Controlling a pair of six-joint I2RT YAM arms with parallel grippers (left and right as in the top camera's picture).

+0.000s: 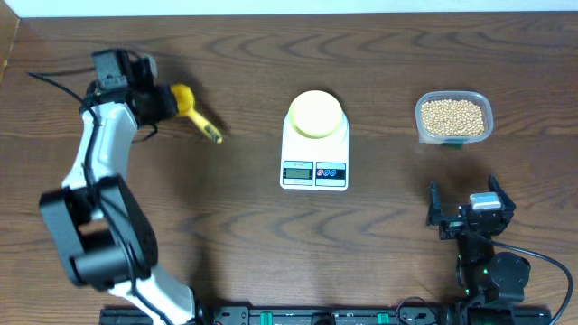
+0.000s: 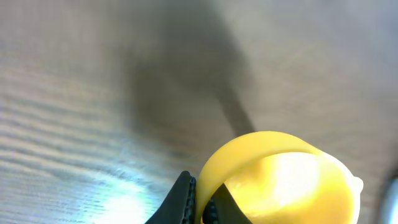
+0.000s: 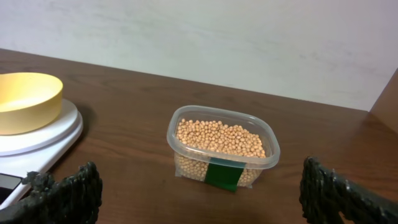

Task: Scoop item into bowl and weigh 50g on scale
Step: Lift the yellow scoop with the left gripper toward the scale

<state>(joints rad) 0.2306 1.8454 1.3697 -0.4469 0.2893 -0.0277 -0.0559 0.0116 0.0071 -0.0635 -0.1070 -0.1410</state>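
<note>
Nearest the robot's base, on the right, the right fingers [image 1: 435,209] stood wide apart over the bench [image 1: 244,235] and held nothing. In the right wrist view their two dark tips framed the lower corners, with the things farther off showing between them. Farther out, at the middle of the bench, sat the white scale [image 1: 314,149], its display [image 1: 298,171] and two buttons turned toward the base, the reading too small to make out. On the scale's round top, at its far end, rested the pale yellow bowl [image 1: 316,114]. To the right of the scale and apart from it stood a clear plastic tub [image 1: 488,113], straight ahead of the right fingers. It carried a green label [image 3: 224,174] on its near wall, and the tan beans [image 1: 452,115] filled it almost to the rim. Well to the left, the left fingers [image 1: 158,101] were closed on the wall of a yellow scoop [image 1: 194,113], whose handle slanted right and toward the base. The scoop was held clear of the bench. The scale and bowl stood between the scoop and the tub. Beyond the bench's far edge rose a pale wall [image 3: 217,37].
</note>
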